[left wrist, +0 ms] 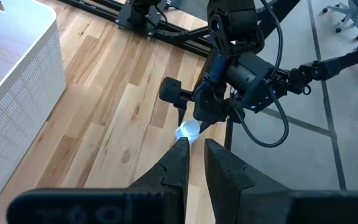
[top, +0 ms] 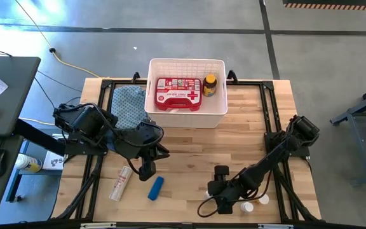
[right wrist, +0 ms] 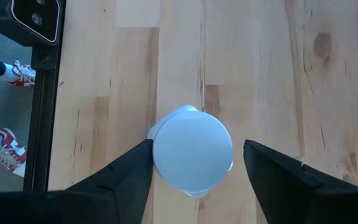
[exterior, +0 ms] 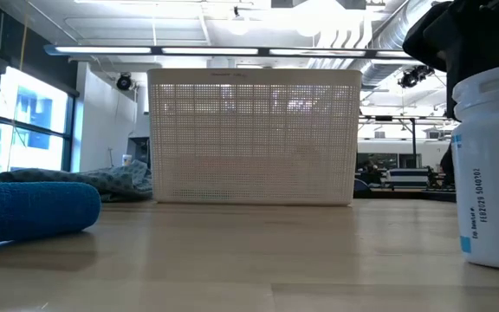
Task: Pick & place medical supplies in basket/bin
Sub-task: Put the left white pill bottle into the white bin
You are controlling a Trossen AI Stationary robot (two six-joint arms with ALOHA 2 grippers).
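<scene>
high view: white basket (top: 186,117) at the table's far middle already holds the red first-aid case (top: 178,93) and amber bottle (top: 210,85); white tube (top: 121,182) and blue tube (top: 155,188) lie near the front left, pill bottles (top: 247,207) at the front right under the right gripper (top: 224,202). left gripper (top: 147,170) hangs above the tubes

low view: one pill bottle (exterior: 492,169) stands upright close by, the basket well behind it

left wrist view: left fingers (left wrist: 180,163) nearly closed, nothing between them

right wrist view: right gripper spread wide around a pill bottle's white cap (right wrist: 192,156), one finger (right wrist: 127,173) touching or nearly so, not yet clamped

small rigid plastic bottle, likely light, smooth and round so it may slip or tip; best gripped square across the cap or body
</scene>
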